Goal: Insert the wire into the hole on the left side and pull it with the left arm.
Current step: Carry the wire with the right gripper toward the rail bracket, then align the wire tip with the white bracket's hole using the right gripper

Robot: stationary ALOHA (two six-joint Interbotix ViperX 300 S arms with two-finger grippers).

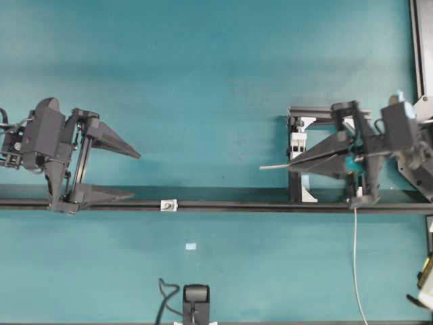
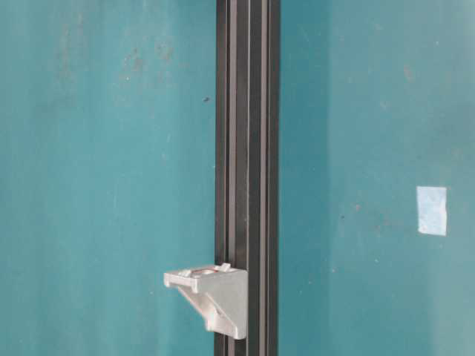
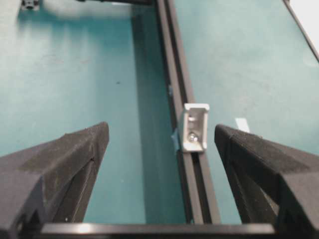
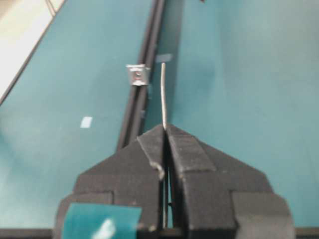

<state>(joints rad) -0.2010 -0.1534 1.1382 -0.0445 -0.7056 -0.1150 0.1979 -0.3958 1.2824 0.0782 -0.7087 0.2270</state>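
The right gripper (image 1: 292,164) is clenched on the wire (image 4: 163,94), whose free end sticks out well right of the block (image 1: 168,204) on the rail (image 1: 270,205). Threading the hole is not yet done. The left gripper (image 1: 135,176), spread wide and empty, waits left of the block.

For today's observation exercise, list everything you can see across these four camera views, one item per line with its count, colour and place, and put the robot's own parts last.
Table: one, teal, under everything.
Rail: one, black, running across the table from side to side.
Block with the hole: one, white, on the rail left of centre.
Clamp stand: one, black frame with white parts, behind the rail at right.
Wire: one, whitish-grey, tip sticking out leftward from the right gripper.
Tape patch: one, pale, on the table in front of the rail.
Camera: one, black, at the near edge.
Left gripper: one, black, open, left of the block.
Right gripper: one, black, shut on the wire.
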